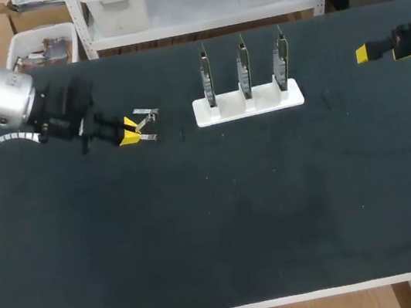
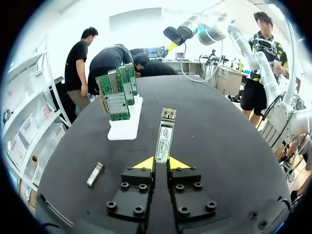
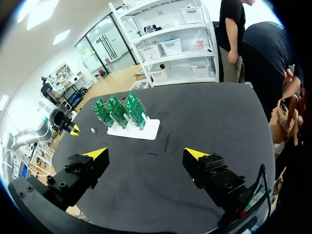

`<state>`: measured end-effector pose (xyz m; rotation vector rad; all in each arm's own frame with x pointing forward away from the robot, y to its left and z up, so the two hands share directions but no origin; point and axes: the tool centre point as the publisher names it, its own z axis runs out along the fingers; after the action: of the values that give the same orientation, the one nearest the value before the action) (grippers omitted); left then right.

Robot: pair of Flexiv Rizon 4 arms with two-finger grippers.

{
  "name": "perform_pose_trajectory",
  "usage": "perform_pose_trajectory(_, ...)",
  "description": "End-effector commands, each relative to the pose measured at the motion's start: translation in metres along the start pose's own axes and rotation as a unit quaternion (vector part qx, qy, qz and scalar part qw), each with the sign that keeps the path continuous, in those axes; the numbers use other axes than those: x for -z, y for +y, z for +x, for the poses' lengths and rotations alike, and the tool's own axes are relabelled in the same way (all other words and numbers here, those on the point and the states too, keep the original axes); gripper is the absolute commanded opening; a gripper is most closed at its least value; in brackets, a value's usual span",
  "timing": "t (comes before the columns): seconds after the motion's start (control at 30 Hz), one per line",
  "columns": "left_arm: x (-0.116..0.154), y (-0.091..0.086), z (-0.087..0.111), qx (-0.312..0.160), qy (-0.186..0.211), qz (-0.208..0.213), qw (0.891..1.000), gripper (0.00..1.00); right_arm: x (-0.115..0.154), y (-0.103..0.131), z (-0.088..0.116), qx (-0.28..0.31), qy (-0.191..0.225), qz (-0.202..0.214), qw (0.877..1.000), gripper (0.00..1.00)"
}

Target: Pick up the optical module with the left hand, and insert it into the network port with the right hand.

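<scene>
Count, tabletop:

- Green printed circuit boards (image 1: 243,70): three, standing upright in a row.
- White rectangular slotted stand (image 1: 249,105): one, carrying all three boards.
- Black two-finger grippers with yellow tips: two, the left gripper (image 2: 161,163) and the right gripper (image 3: 145,154).
- Small silver metal optical modules: two. The held module (image 2: 165,136) sits between the left gripper's fingers. The loose module (image 2: 95,174) lies flat on the cloth beside that gripper.
- Black-covered table (image 1: 216,222): one.

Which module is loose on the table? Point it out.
The loose module lies flat beside the left pincer; the held module is clamped between its tips.
</scene>
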<state>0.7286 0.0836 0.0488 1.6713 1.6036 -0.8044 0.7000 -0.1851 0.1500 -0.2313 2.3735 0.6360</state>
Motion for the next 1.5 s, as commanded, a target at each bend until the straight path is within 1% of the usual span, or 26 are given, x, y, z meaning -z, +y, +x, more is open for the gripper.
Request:
perform_pose_trajectory(0.03, -0.002, 0.007, -0.005, -0.007, -0.019, 0.0, 1.0, 0.0, 0.0, 0.0, 0.0, 0.0, 0.0, 0.0, 1.0, 1.0)
perform_pose_trajectory(0.17, -0.004, 0.013, -0.015, -0.018, -0.03, 0.004, 0.999, 0.0, 0.0, 0.0, 0.0, 0.0, 0.0, 0.0, 1.0, 1.0)
perform_pose_trajectory(0.43, -0.007, 0.023, -0.028, -0.024, -0.054, 0.003, 0.998, 0.0, 0.0, 0.0, 0.0, 0.0, 0.0, 0.0, 1.0, 1.0)
perform_pose_trajectory(0.57, -0.01, 0.028, -0.034, -0.029, -0.079, 0.001, 0.996, 0.0, 0.0, 0.0, 0.0, 0.0, 0.0, 0.0, 1.0, 1.0)
perform_pose_trajectory(0.77, -0.01, 0.038, -0.045, -0.051, -0.116, -0.005, 0.992, 0.0, 0.0, 0.0, 0.0, 0.0, 0.0, 0.0, 1.0, 1.0)
perform_pose_trajectory(0.9, -0.01, 0.04, -0.048, -0.055, -0.114, -0.005, 0.992, 0.0, 0.0, 0.0, 0.0, 0.0, 0.0, 0.0, 1.0, 1.0)
perform_pose_trajectory(1.0, -0.007, 0.039, -0.046, -0.061, -0.107, 0.008, 0.992, 0.0, 0.0, 0.0, 0.0, 0.0, 0.0, 0.0, 1.0, 1.0)
perform_pose_trajectory(1.5, -0.006, 0.037, -0.045, -0.059, -0.103, 0.009, 0.993, 0.0, 0.0, 0.0, 0.0, 0.0, 0.0, 0.0, 1.0, 1.0)
